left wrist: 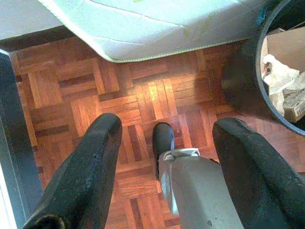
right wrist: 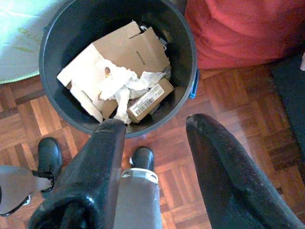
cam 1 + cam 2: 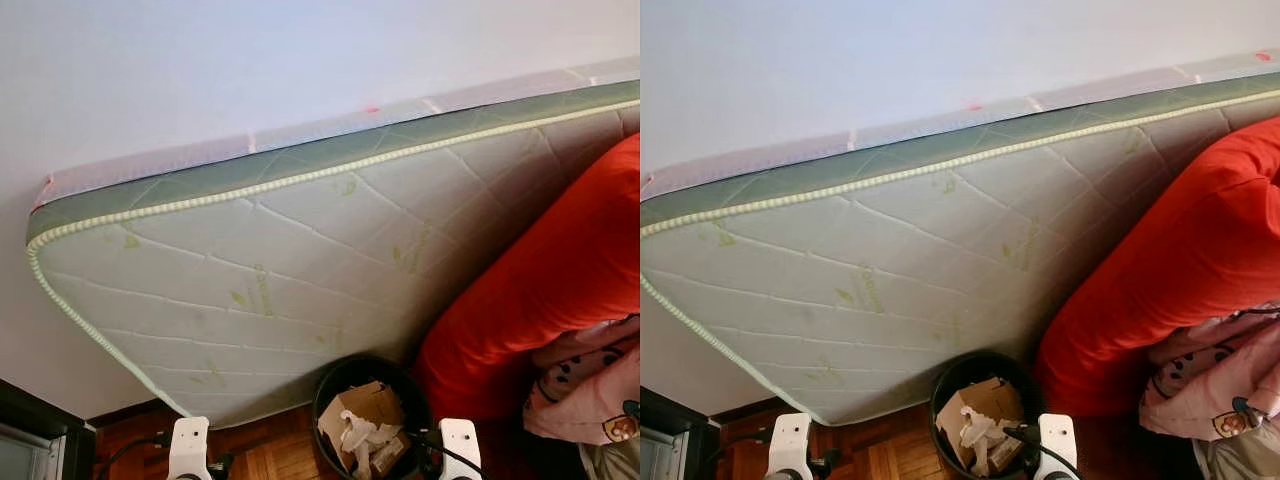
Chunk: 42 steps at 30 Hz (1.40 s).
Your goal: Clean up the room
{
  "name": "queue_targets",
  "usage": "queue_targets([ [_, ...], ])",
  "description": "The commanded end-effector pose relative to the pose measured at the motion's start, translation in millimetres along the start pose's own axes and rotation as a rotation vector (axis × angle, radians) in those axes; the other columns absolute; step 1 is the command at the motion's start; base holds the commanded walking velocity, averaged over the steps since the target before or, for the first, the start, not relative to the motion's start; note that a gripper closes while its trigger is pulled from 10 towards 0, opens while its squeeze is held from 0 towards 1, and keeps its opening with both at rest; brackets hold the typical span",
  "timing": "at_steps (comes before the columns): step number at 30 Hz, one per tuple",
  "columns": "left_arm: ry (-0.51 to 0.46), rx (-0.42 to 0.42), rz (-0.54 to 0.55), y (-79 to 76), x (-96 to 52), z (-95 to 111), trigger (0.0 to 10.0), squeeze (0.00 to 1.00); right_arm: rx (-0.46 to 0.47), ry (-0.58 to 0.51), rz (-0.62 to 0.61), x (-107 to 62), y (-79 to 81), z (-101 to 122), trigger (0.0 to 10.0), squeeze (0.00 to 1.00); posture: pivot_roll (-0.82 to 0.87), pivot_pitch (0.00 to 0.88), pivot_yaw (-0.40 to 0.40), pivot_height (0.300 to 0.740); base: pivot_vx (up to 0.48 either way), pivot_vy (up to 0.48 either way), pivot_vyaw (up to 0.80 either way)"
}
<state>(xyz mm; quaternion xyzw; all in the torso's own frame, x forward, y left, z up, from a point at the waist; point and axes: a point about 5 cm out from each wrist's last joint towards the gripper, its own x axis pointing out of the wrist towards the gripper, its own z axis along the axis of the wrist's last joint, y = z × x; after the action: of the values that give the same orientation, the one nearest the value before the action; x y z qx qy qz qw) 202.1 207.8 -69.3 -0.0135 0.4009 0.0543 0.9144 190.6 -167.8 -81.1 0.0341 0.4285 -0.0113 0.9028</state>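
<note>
From the head camera I see a big green and white mattress [image 3: 270,290] leaning on the white wall [image 3: 200,70]. At its foot stands a black bin [image 3: 368,415] on the wood floor [image 3: 270,450]. Inside the bin are a brown cardboard piece [image 3: 365,402] and some crumpled white paper [image 3: 357,436]. A big red cushion [image 3: 540,280] leans just beside the bin, and a pink cloth with pictures [image 3: 590,385] lies against the cushion. I see no trash on the floor here.

Through the left wrist camera, the left gripper [image 1: 167,167] hangs over bare floor. Its two black fingers are spread wide and hold nothing. The corner of the mattress and the rim of the bin sit near it. One of my black feet [image 1: 163,142] is on the floor below.

Through the right wrist camera, the right gripper [image 2: 155,157] hangs just beside the bin. Its fingers are wide apart too, with nothing in them. I look right down into the bin and see the cardboard, the white paper and a small box with a label [image 2: 151,100].

I think some trash is already put away, since the bin is partly full. What may be left is the pink cloth, and maybe things in other parts of the room that I cannot see from here.
</note>
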Motion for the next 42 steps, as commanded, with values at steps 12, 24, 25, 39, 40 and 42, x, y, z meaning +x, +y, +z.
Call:
queue_targets([
  [12, 0.017, -0.004, 0.007, 3.1, -0.8, -3, 10.0, 0.0, 0.002, 0.004, 0.005, 0.0, 0.8, -1, 10.0, 0.0, 0.08, 0.181, 0.001, 0.74, -0.062, 0.0, 0.0],
  [24, 0.014, -0.001, -0.001, 1.1, -0.1, -2, 10.0, 0.0, -0.009, 0.009, 0.015, 2.2, 7.0, 5, 10.0, 0.0, 0.09, 0.173, -0.004, 0.74, -0.297, 0.0, 0.0],
  [25, 0.015, 0.0, -0.001, 1.1, -0.1, -1, 10.0, 0.0, -0.009, 0.009, 0.016, 2.4, 7.8, 5, 10.0, 0.0, 0.09, 0.173, -0.004, 0.74, -0.296, 0.0, 0.0],
  [39, 0.009, 0.008, -0.006, -2.5, 0.8, 1, 10.0, 0.0, -0.021, -0.004, 0.052, 7.3, 39.8, 21, 10.0, 0.0, 0.09, 0.165, -0.007, 0.74, -0.186, 0.0, 0.0],
  [40, 0.009, 0.008, -0.006, -3.1, 0.9, 1, 10.0, 0.0, -0.023, -0.011, 0.056, 8.1, 44.3, 26, 10.0, 0.0, 0.09, 0.166, -0.007, 0.74, 0.0, 0.0, 0.0],
  [42, 0.008, 0.007, -0.005, -3.5, 1.0, 1, 10.0, 0.0, -0.023, -0.014, 0.058, 8.5, 46.8, 29, 10.0, 0.0, 0.09, 0.166, -0.007, 0.74, 0.0, 0.0, 0.0],
])
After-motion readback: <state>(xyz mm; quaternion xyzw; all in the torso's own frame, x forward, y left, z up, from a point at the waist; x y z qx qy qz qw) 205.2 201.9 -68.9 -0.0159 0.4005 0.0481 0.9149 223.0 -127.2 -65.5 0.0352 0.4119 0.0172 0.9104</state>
